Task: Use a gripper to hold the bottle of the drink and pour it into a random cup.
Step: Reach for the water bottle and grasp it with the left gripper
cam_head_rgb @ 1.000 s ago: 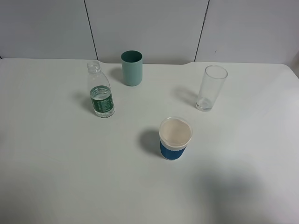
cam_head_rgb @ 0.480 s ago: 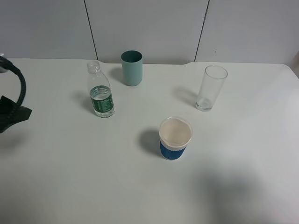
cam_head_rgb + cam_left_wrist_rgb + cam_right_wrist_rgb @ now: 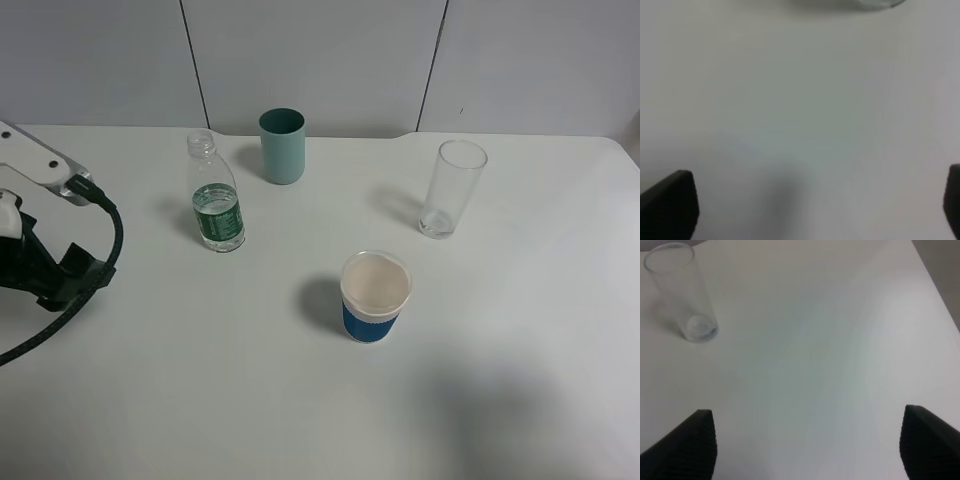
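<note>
The bottle [image 3: 214, 195] stands upright on the white table [image 3: 200, 380] at the left, capless, with a green label and clear drink [image 3: 216, 192] in its lower part. The teal cup [image 3: 282, 146] stands behind it to the right. My left arm [image 3: 55, 272] comes in from the left edge, well left of the bottle and apart from it. The left gripper [image 3: 815, 212] shows two black jaw tips set wide apart over bare table, holding nothing. The right gripper [image 3: 810, 445] is open and empty too, and is out of the exterior view.
A tall clear glass [image 3: 452, 188] stands at the back right; it also shows in the right wrist view [image 3: 682, 295]. A white paper cup with a blue sleeve [image 3: 374, 297] stands near the middle. A grey panelled wall [image 3: 320, 60] runs behind the table.
My left arm has come into view from the left edge and moved right, toward the bottle. The bottle and the cups have not moved.
</note>
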